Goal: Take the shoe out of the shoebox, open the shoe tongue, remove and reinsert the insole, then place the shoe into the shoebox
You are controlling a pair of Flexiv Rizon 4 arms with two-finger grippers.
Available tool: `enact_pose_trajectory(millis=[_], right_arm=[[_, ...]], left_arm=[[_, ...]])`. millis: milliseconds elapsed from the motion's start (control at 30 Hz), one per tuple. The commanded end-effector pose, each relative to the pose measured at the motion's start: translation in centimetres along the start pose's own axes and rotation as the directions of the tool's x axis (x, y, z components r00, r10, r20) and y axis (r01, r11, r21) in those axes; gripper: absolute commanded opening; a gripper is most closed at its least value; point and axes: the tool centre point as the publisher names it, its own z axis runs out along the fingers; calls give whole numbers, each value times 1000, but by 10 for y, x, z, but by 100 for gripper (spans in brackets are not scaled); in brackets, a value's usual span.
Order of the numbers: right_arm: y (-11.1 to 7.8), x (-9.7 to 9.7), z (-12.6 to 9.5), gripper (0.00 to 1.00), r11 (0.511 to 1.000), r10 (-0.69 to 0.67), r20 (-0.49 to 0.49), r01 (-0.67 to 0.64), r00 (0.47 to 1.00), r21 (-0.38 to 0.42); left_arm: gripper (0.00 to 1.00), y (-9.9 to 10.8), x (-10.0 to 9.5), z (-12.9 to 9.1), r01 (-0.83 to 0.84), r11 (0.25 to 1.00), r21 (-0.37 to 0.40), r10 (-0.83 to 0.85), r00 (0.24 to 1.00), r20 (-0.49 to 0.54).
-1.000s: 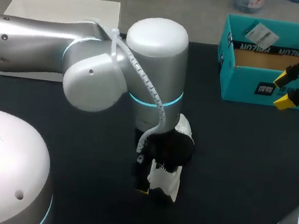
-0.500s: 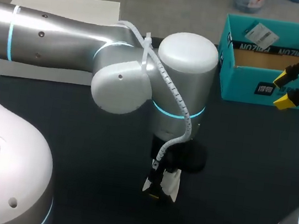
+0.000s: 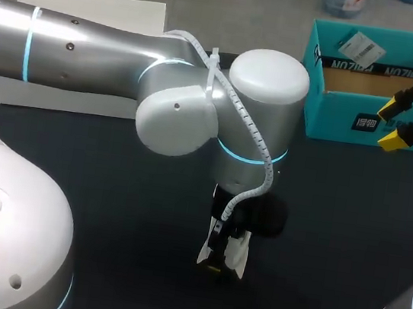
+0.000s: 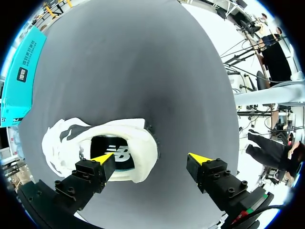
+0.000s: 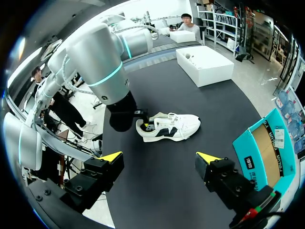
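Left pincer (image 4: 150, 156), fingers apart over the white sneaker (image 4: 136, 130), could snag its collar (missing the insole (image 4: 119, 153)); right pincer (image 5: 159, 157) also gapes.

Table (image 3: 351, 221): black matte top, uniform colour, straight far edge. White box (image 3: 88, 9): rectangular, open-topped, low walls, white inside. Sits flat on table at far left corner, long side along far edge. Partly hidden in head view. Seen whole in right wrist view, upright, near table's edge.

white print on shoebox (image 3: 340, 121) side; logo inside shoe (image 4: 141, 144)
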Motion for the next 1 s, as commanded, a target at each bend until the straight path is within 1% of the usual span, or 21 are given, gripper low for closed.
enact_pose_trajectory(millis=[33, 333, 367, 433, 467, 867, 1000], right_arm=[[1, -1, 1, 100, 1000, 0, -1, 0, 1000, 3], [1, -1, 1, 100, 1000, 0, -1, 0, 1000, 3], [1, -1, 1, 100, 1000, 0, -1, 0, 1000, 3], [1, -1, 1, 100, 1000, 0, -1, 0, 1000, 3], [1, -1, 1, 100, 1000, 0, -1, 0, 1000, 3], [1, -1, 1, 100, 1000, 0, -1, 0, 1000, 3], [1, -1, 1, 100, 1000, 0, -1, 0, 1000, 3]], left_arm=[[100, -3, -4, 6, 4, 1000, -5, -4, 1000, -1], [100, -7, -10, 17, 13, 1000, -8, -13, 1000, -9], [95, -7, -10, 18, 13, 1000, -8, -13, 1000, -9], [38, -7, -11, 20, 18, 1000, -10, -18, 1000, -3], [0, -7, -11, 21, 19, 1000, -10, -19, 1000, -3], [0, -4, -13, 30, 30, 999, -20, -30, 1000, 6], [0, -3, -11, 32, 9, 1000, -7, -9, 1000, -1]])
